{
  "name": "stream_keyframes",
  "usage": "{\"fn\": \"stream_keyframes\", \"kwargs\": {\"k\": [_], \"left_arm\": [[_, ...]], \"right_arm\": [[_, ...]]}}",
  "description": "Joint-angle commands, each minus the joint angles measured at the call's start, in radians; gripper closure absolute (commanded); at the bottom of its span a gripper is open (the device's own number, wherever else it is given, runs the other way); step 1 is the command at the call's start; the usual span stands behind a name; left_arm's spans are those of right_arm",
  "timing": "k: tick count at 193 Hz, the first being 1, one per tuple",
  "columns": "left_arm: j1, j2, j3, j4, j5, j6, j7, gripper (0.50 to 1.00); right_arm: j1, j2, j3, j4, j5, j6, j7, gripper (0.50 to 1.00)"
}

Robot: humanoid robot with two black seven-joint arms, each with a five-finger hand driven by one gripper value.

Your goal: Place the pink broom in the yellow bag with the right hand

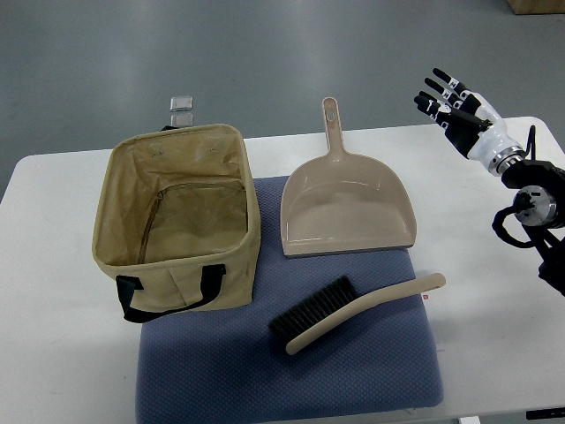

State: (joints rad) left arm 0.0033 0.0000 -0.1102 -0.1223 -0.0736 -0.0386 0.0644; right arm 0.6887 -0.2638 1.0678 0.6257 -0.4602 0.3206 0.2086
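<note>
A pale pink hand broom (353, 312) with black bristles lies on the blue mat (291, 371), its handle pointing right. The yellow fabric bag (177, 216) stands open at the mat's left, and I see nothing inside it. My right hand (452, 106) hovers at the table's far right, above and well right of the broom. Its fingers are spread and hold nothing.
A pale pink dustpan (346, 205) lies on the mat just behind the broom, handle pointing away. The white table (53, 336) carries the mat. A small clear object (182, 109) sits behind the bag.
</note>
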Motion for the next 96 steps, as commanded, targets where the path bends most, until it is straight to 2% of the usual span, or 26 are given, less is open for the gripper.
{"fn": "stream_keyframes", "kwargs": {"k": [1,96], "left_arm": [[0.0,0.0,-0.003,0.0,0.0,0.0,0.0,0.5],[0.001,0.0,-0.003,0.004,0.0,0.003,0.0,0.5]], "right_arm": [[0.0,0.0,0.0,0.0,0.0,0.0,0.0,0.57],[0.005,0.009,-0.005,0.0,0.0,0.0,0.0,0.57]]}}
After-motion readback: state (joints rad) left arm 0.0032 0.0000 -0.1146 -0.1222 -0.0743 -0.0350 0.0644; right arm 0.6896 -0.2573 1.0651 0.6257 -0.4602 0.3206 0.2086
